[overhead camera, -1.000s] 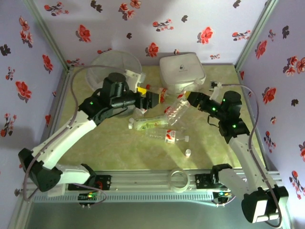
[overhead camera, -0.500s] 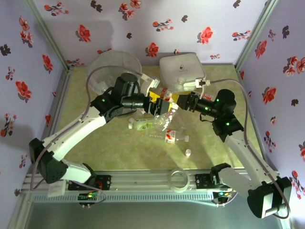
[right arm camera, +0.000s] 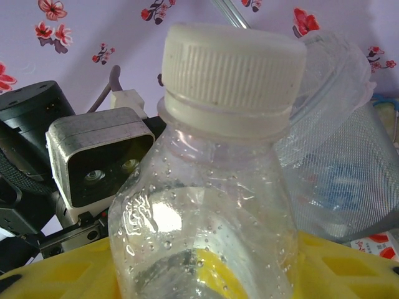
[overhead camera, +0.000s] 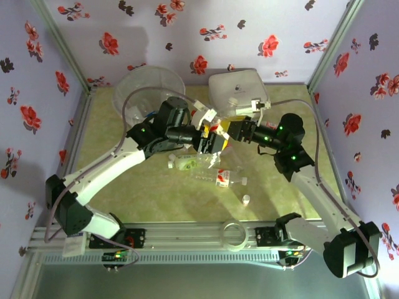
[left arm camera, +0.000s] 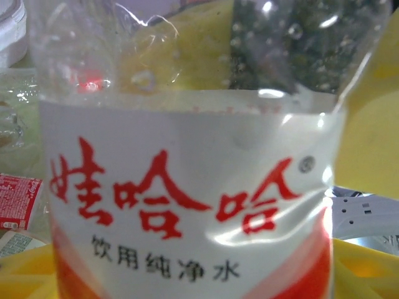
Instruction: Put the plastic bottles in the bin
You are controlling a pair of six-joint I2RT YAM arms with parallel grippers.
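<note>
From above, both arms meet over the middle of the table, to the right of the bin and a little nearer to the arm bases. The left gripper and the right gripper point toward each other, and one clear bottle is between them, lifted off the table. In this view the bottle is small and half covered, so the grip is not clear.

The right wrist view shows more. The bottle stands upright with its white cap on top, and the yellow fingers press on its body from both sides, so the right gripper is closed on it. Behind the bottle on the left is the camera housing of the left arm. On the right, the translucent wall of the bin is close behind.

The left wrist view shows the other side of the bottle very near: a white label with red characters and a red-orange band. Some yellow appears in the low corners, but I cannot tell if the left gripper is closed or open around the bottle.

The overhead view shows the other bottles. A green-label bottle and a red-and-white bottle lie on the table, nearer than the bin and to its right. A loose cap lies nearer to the arm bases than them. A white box sits right of the bin.
</note>
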